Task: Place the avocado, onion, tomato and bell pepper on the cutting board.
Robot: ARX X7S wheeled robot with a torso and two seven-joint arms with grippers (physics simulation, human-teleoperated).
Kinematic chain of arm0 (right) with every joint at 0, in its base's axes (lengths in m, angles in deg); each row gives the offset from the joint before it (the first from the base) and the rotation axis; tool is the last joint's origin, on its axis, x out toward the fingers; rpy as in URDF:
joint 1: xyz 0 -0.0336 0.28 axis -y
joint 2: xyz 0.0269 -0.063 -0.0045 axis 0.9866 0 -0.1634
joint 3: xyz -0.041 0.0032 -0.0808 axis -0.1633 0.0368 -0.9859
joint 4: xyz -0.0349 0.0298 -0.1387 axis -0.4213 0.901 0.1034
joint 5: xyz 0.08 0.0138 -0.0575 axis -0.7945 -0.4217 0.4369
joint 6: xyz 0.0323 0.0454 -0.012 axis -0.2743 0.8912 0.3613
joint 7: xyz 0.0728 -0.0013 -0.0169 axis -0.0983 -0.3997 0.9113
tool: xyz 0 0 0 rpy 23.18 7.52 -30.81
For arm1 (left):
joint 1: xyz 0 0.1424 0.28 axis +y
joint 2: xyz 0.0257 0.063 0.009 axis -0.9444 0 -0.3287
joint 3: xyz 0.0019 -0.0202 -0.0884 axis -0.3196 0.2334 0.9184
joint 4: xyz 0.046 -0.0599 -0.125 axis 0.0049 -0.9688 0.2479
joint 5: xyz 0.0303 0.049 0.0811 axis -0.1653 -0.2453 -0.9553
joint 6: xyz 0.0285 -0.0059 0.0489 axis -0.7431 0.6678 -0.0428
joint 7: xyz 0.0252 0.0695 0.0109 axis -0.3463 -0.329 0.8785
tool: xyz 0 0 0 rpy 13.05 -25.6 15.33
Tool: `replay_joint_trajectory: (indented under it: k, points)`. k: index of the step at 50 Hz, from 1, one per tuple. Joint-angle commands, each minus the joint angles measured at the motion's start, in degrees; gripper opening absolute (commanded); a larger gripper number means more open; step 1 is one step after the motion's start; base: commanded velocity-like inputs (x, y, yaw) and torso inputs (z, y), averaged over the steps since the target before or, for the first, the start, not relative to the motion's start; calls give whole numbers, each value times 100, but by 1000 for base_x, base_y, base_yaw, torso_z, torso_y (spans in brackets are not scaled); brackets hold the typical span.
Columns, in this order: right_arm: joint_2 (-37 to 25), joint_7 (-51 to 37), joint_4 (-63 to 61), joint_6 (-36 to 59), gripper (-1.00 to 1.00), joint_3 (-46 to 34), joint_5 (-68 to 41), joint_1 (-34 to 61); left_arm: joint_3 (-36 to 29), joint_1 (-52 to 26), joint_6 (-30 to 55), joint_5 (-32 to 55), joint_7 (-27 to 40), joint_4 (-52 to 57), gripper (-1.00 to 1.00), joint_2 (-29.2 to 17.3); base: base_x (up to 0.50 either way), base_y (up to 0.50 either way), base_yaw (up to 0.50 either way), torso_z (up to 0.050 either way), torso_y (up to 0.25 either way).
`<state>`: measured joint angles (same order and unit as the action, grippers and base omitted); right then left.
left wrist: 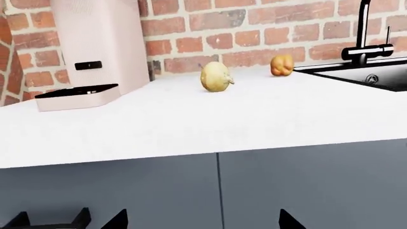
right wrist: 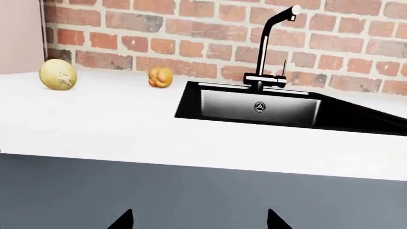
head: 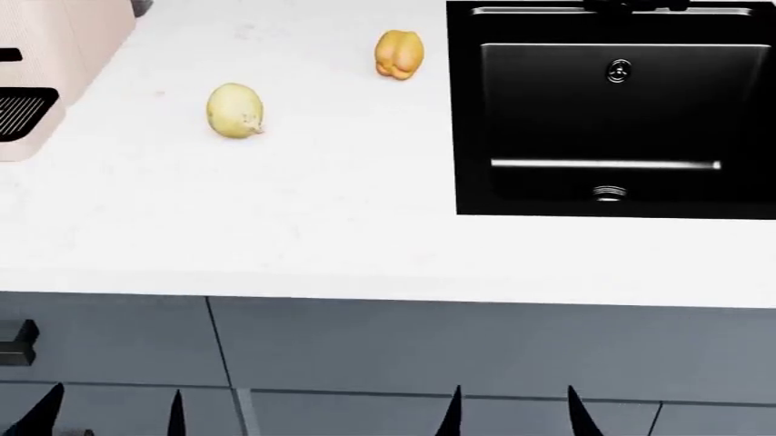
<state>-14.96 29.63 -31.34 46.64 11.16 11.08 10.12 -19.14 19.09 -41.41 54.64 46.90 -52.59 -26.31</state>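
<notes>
Facing the tabletop [head: 363, 227], you hold both pincers low and spread, grasping nothing. Onion [head: 235, 111] and pepper [head: 399, 54] sit apart, left of the sink [head: 612, 195]; no board, avocado or tomato shows. Approach the nearer onion from above.

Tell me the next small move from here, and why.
Probably raise the left gripper toward the onion. Both grippers sit low, in front of the cabinets, open and empty, and the onion lies nearer than the bell pepper. No cutting board is in view yet.
</notes>
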Motion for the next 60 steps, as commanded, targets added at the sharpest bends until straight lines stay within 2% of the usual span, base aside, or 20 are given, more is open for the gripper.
replay_joint_trajectory:
  k: [1, 10, 19, 25, 35, 42, 50, 60]
  points:
    - [-179, -169, -1265, 1002, 100, 71, -14, 99, 17, -52, 1280, 54, 96, 1364, 100, -263, 0, 0, 0, 0, 0]
    - [-318, -215, -2329, 2267, 100, 197, -195, 604, 211, -331, 2496, 388, 167, 2463, 100, -374, 0, 0, 0, 0, 0]
    - [-396, -207, -3236, 3804, 100, 361, -526, 1540, 439, -1222, 4075, 782, 186, 3468, 100, -554, 0, 0, 0, 0, 0]
    - [-450, -162, -3530, 4836, 100, 458, -711, 2326, 735, -1784, 4766, 1161, 102, 3650, 100, -568, 0, 0, 0, 0, 0]
    - [-457, 205, -3414, 5853, 100, 588, -1172, 3604, 1042, -2759, 5577, 1689, -132, 3781, 100, -678, 0, 0, 0, 0, 0]
    - [-447, 587, -2893, 6069, 100, 952, -1491, 4533, 995, -3684, 5851, 1704, -300, 3559, 100, -977, 0, 0, 0, 0, 0]
    - [-511, 932, -2213, 6218, 100, 1070, -1694, 5525, 1372, -4586, 6344, 2066, -477, 3091, 100, -891, 0, 0, 0, 0, 0]
    - [-612, 1334, -1139, 6161, 100, 896, -1754, 6501, 1238, -5736, 6438, 2113, -700, 2155, 100, -868, 0, 0, 0, 0, 0]
